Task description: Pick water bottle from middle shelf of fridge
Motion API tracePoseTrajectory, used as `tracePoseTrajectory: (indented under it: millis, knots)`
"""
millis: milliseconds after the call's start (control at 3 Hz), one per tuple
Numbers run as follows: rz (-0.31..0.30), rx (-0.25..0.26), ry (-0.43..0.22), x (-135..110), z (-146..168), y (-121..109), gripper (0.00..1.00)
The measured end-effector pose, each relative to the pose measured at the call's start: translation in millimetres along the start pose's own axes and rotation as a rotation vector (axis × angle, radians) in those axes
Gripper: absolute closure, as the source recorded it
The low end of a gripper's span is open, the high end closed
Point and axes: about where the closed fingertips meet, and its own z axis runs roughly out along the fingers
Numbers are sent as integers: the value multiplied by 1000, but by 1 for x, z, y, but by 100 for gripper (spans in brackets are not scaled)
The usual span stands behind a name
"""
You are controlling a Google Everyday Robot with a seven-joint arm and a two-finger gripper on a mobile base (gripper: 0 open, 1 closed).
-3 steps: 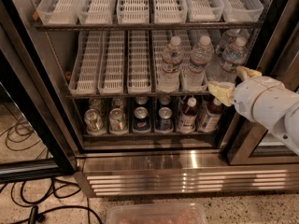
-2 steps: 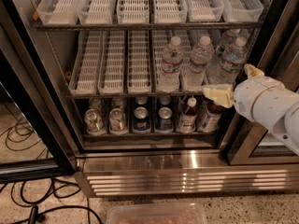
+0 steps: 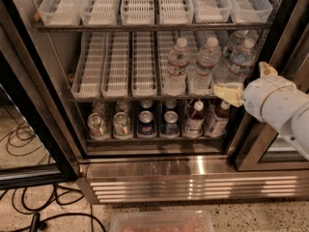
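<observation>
Pincer (image 3: 245,81) at right of the fridge (image 3: 193,180), fingers apart, holding nothing; lower finger at the front rail of the middle shelf (image 3: 116,79). Water bottle (image 3: 240,59) upright on that shelf, just beside the pincer. Cans (image 3: 146,123) on the tier below.

Speckled beige floor (image 3: 256,219) underfoot, evenly lit. Black cables (image 3: 19,197) looped across it at the left, clear plastic tub (image 3: 161,222) at the near edge. Gripper (image 3: 247,81) at mid-height near the right edge, fingers spread.
</observation>
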Motion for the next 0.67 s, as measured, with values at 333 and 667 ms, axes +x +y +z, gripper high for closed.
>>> tracePoseTrajectory:
  millis: [333,667]
  knots:
    - [12,71,-22,-1,11,-22,21]
    - [16,118,-39,-2,20,-36,20]
